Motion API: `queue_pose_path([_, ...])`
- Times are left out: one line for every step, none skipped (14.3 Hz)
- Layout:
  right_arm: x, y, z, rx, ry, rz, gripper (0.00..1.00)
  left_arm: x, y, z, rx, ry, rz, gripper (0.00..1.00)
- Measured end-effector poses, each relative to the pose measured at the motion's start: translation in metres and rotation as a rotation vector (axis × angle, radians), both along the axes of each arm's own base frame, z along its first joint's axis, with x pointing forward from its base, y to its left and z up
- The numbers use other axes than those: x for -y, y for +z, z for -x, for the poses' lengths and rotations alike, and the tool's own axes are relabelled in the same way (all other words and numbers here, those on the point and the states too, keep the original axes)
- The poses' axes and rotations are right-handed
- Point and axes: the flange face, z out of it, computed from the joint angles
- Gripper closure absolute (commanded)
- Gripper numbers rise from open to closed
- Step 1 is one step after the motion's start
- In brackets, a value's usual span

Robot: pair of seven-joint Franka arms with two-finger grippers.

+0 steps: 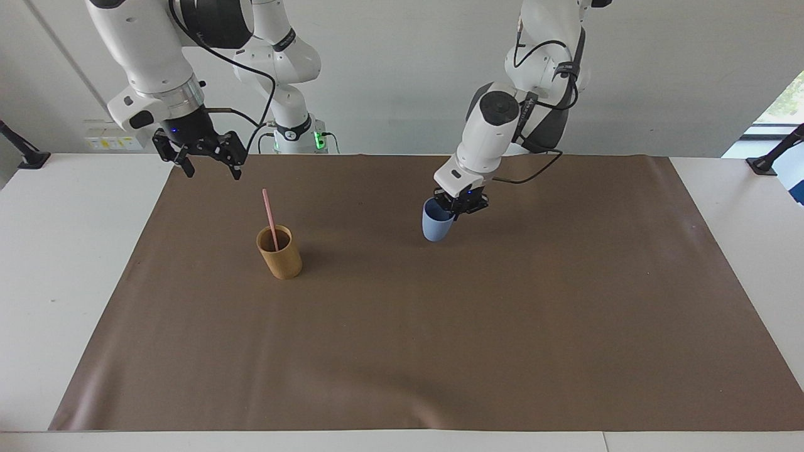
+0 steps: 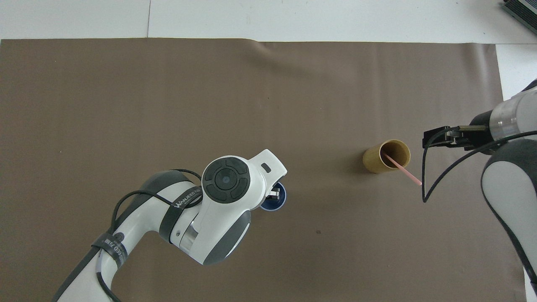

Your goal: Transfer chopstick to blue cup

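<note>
The pale-pink chopstick (image 1: 270, 215) (image 2: 403, 170) stands leaning in the tan cup (image 1: 280, 253) (image 2: 383, 156), its upper half sticking out above the rim. The light-blue cup (image 1: 436, 226) (image 2: 277, 203) hangs upright from my left gripper (image 1: 458, 205) (image 2: 275, 194), which is shut on its rim, low over the middle of the mat. From overhead the left wrist hides most of this cup. My right gripper (image 1: 211, 169) (image 2: 427, 139) hangs open and empty in the air, over the mat beside the tan cup toward the right arm's end.
A brown mat (image 1: 402, 351) (image 2: 126, 92) covers most of the white table (image 1: 75, 251). Only the two cups stand within the mat's area. A black cable (image 2: 436, 184) loops down from the right wrist.
</note>
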Motion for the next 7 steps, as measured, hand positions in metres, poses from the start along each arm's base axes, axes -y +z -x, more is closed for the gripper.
queue_pose_path([-0.003, -0.009, 0.0, -0.017, 0.021, -0.002, 0.0, 0.001, -0.005, -0.002, 0.001, 0.002, 0.0, 1.0])
queue_pose_path([-0.007, -0.02, 0.001, -0.037, 0.048, -0.006, 0.0, 0.0, -0.009, -0.004, 0.004, 0.006, 0.001, 0.85])
queue_pose_path([-0.012, -0.03, 0.002, -0.059, 0.068, -0.009, 0.0, -0.001, -0.011, -0.006, 0.003, 0.011, -0.001, 0.46])
queue_pose_path([-0.016, -0.041, 0.004, -0.081, 0.082, -0.009, 0.0, -0.003, -0.012, -0.008, 0.004, 0.016, -0.001, 0.03])
queue_pose_path([-0.019, -0.049, 0.006, -0.099, 0.088, -0.009, 0.0, -0.005, -0.011, -0.011, 0.008, 0.02, 0.001, 0.0])
queue_pose_path([-0.02, -0.055, 0.008, -0.115, 0.093, -0.009, 0.0, -0.005, -0.008, -0.013, 0.015, 0.024, 0.006, 0.0])
queue_pose_path([-0.021, -0.061, 0.011, -0.129, 0.097, -0.009, 0.0, -0.005, -0.005, -0.016, 0.021, 0.028, 0.011, 0.0])
